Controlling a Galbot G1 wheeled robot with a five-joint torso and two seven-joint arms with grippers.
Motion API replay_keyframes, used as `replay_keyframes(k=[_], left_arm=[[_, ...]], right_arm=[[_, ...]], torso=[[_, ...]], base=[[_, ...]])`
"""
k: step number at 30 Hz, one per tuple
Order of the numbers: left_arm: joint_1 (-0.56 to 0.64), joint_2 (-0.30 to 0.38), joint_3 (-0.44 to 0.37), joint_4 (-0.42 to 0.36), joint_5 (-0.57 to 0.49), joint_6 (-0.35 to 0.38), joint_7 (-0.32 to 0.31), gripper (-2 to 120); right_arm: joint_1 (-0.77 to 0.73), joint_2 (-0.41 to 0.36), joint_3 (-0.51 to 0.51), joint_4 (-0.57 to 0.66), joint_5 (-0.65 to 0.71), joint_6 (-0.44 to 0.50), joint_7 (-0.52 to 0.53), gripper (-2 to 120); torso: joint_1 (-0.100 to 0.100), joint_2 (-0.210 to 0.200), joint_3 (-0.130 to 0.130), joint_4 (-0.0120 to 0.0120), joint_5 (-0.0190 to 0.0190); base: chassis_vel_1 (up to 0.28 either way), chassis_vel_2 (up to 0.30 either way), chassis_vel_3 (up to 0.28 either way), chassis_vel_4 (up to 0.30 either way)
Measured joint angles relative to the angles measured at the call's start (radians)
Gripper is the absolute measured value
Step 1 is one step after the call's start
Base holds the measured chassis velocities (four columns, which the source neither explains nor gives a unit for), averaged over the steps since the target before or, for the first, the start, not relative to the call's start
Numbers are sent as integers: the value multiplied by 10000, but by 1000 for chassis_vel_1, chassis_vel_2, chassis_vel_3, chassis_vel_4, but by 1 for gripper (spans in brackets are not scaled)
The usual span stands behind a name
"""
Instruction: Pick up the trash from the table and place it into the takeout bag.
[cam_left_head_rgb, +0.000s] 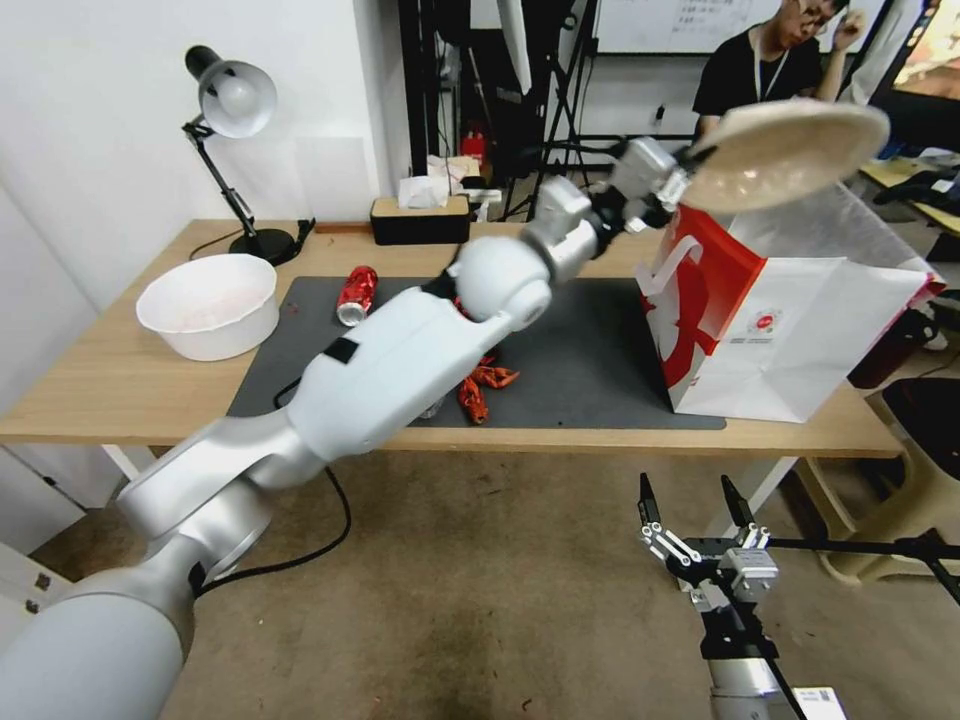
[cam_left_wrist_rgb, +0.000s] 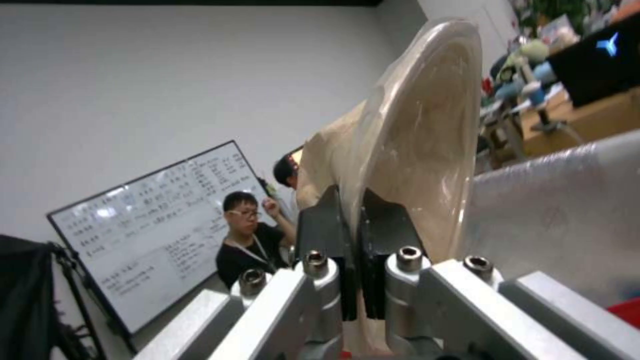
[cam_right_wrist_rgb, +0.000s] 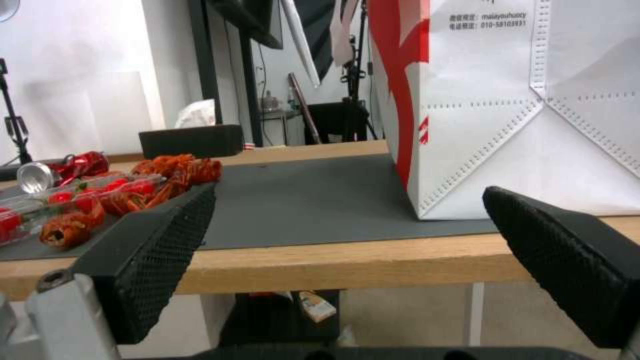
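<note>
Beige bowl (cam_left_head_rgb: 785, 150): shallow and round, held in the air by its rim, tilted, above the open mouth of the takeout bag (cam_left_head_rgb: 790, 340); in the left wrist view the bowl (cam_left_wrist_rgb: 427, 135) stands edge-on between the two dark fingers.
Left gripper (cam_left_head_rgb: 688, 172): at the end of the left arm stretched across the desk (cam_left_head_rgb: 120, 380), jaws pinched narrow on the bowl's rim.
Right gripper (cam_left_head_rgb: 692, 497): low in front of the desk's near edge, slightly above the desk top, apart from everything, jaws spread wide and holding nothing.
Takeout bag: white with red panels and a small red round logo, upright at the right end of the grey mat (cam_left_head_rgb: 590, 360), silvery lining showing at the top.
Crushed red can (cam_left_head_rgb: 356, 294): lying on its side at the far left part of the mat.
Crayfish shells (cam_left_head_rgb: 483, 386): red scraps on the mat near its front edge, partly hidden by the left arm.
White bowl (cam_left_head_rgb: 208, 304): large, on the bare wood left of the mat.
Desk lamp (cam_left_head_rgb: 232, 140): at the far left corner.
Black tissue box (cam_left_head_rgb: 420, 218): at the desk's back edge.
</note>
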Motion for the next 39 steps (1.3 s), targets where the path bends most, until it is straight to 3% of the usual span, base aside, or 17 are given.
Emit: replay_keyframes(k=[5,10,12,17,25,29,33,36,39], left_arm=[[-197,-12,116,106,879,264,48,0],[-223,122,197,-42,861,351,140,12],[-146,208,104,-284,435,439,-243,32],[-19,366,-44,-560,263,604,-455,47],[846,1065,-648,-1371,-179,861,-761,82],[1290,1354,-905,-1705,-340,1006,-942,88],[2189,1963,-1449,-2368,-380,1176,-1138,99],[3792,2857,-2527,-3995,-10,1382,-1185,100],[5036,3284,-3266,-4790,396,1422,-1174,100]], right_arm=[[0,-45,0,-24,24,32,8,100],[18,-92,8,-36,40,36,12,100],[30,-99,-66,-46,55,66,-63,100],[34,-112,-101,-48,54,69,-77,100],[36,-131,-134,-33,35,69,-88,100],[18,-119,-133,-4,30,69,-90,100],[-16,-80,-143,13,16,97,-94,100],[-68,-53,-163,24,-26,151,-103,100],[-107,-48,-187,43,-57,182,-108,100]], torso=[[-1,0,-1,-1,-1],[0,0,0,1,-3],[-1,0,-1,-2,-2],[0,0,-1,-2,-2],[0,1,-1,-2,-2],[0,1,-1,-5,-3],[0,0,0,0,-6],[-1,2,-2,1,-1],[-1,3,-2,-3,-3]], base=[[0,0,0,0],[0,0,0,0],[0,0,0,0],[0,0,0,0],[0,0,0,0],[0,0,0,0],[0,0,0,0],[0,0,0,0],[0,0,0,0]])
